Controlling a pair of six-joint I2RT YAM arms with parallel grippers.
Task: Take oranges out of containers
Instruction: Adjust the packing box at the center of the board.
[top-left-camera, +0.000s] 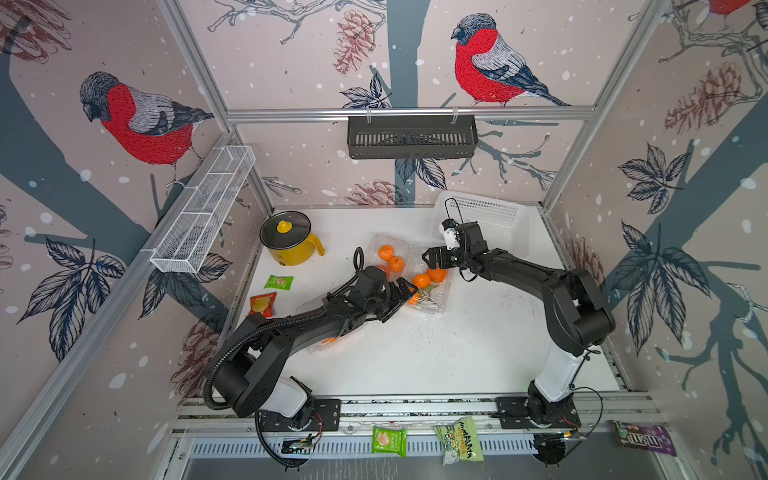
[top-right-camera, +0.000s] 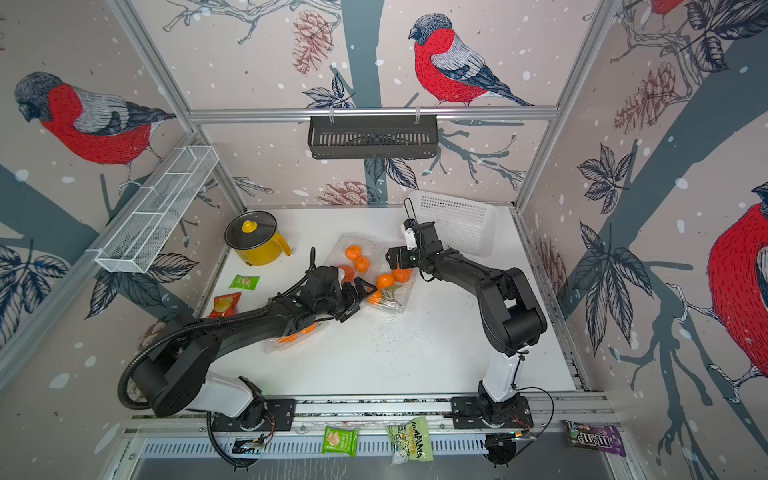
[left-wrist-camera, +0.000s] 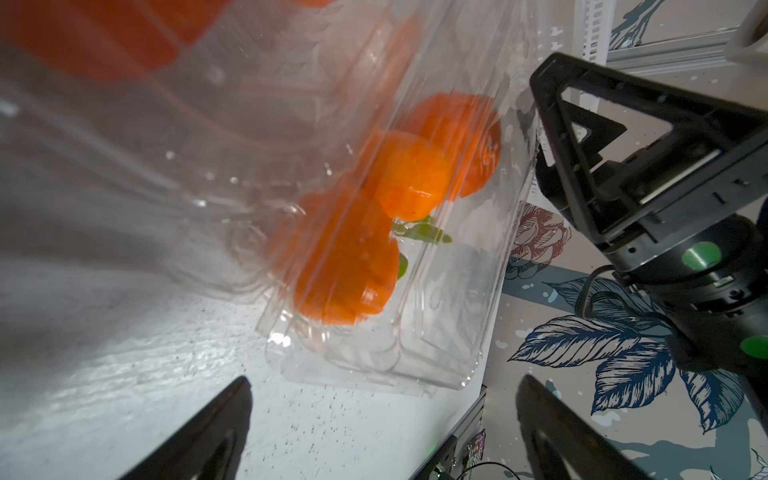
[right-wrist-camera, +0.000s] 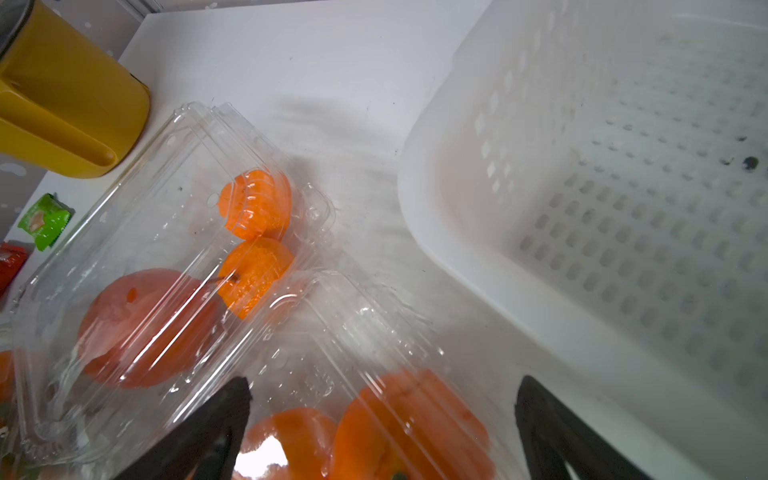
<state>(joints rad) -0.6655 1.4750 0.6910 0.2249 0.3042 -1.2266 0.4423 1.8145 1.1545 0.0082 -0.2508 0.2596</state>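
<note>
Three clear plastic containers lie mid-table, all with lids down. The back container (top-left-camera: 374, 243) holds three oranges (top-left-camera: 386, 251). The container beside it (top-left-camera: 434, 302) (left-wrist-camera: 374, 365) holds oranges (top-left-camera: 422, 280) (left-wrist-camera: 345, 257) with green leaves. The third container (top-left-camera: 318, 347) lies mostly hidden under my left forearm. My left gripper (top-left-camera: 401, 301) (left-wrist-camera: 384, 399) is open at the near end of the second container, jaws empty. My right gripper (top-left-camera: 430, 259) (right-wrist-camera: 382, 399) is open, just above that container's far end, over two oranges (right-wrist-camera: 407, 424) under the lid.
A white perforated basket (top-left-camera: 490, 224) (right-wrist-camera: 582, 208) stands at the back right, close behind my right gripper. A yellow pot (top-left-camera: 291, 241) sits at the back left. A green packet (top-left-camera: 278, 281) and a red-orange packet (top-left-camera: 262, 304) lie at the left.
</note>
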